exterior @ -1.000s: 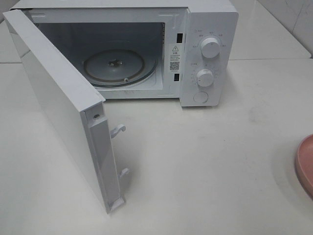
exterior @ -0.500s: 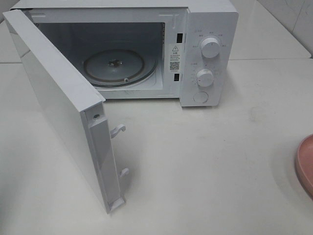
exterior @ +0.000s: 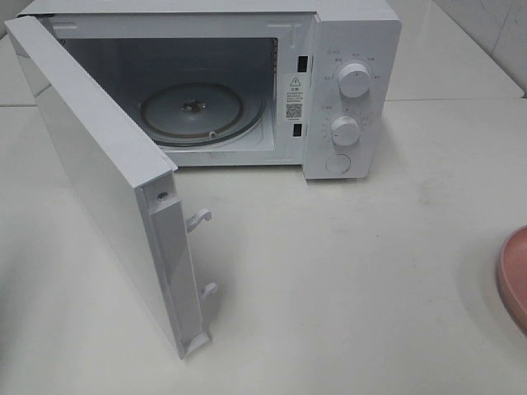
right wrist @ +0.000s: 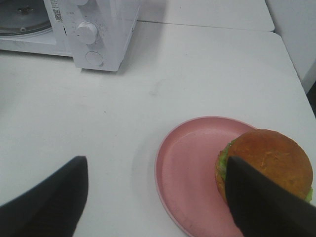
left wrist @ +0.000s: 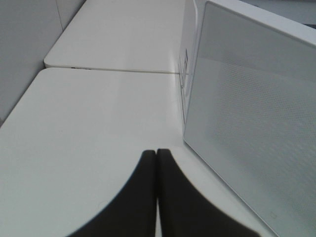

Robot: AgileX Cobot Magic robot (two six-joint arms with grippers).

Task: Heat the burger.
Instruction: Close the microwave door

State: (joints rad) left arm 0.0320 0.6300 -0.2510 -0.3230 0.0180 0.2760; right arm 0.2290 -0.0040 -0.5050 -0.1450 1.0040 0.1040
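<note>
The burger [right wrist: 269, 163], with a golden-brown bun and green lettuce, sits on the right side of a pink plate [right wrist: 190, 173]. My right gripper [right wrist: 157, 165] hovers open over the plate, and one finger [right wrist: 261, 202] overlaps the burger's near edge. Only the plate's rim [exterior: 515, 276] shows at the right edge of the high view, where the burger is out of view. The white microwave [exterior: 350, 90] stands open, its glass turntable [exterior: 193, 111] bare. My left gripper [left wrist: 156, 154] is shut on nothing, close beside the door's outer face [left wrist: 256, 138]. Neither gripper appears in the high view.
The open door [exterior: 99, 181] swings far out over the left of the white table [exterior: 354, 271], with latch hooks [exterior: 199, 218] on its edge. Two knobs [exterior: 354, 81] and a round button [exterior: 338, 163] sit on the microwave's front panel. A wall rises behind the table's left.
</note>
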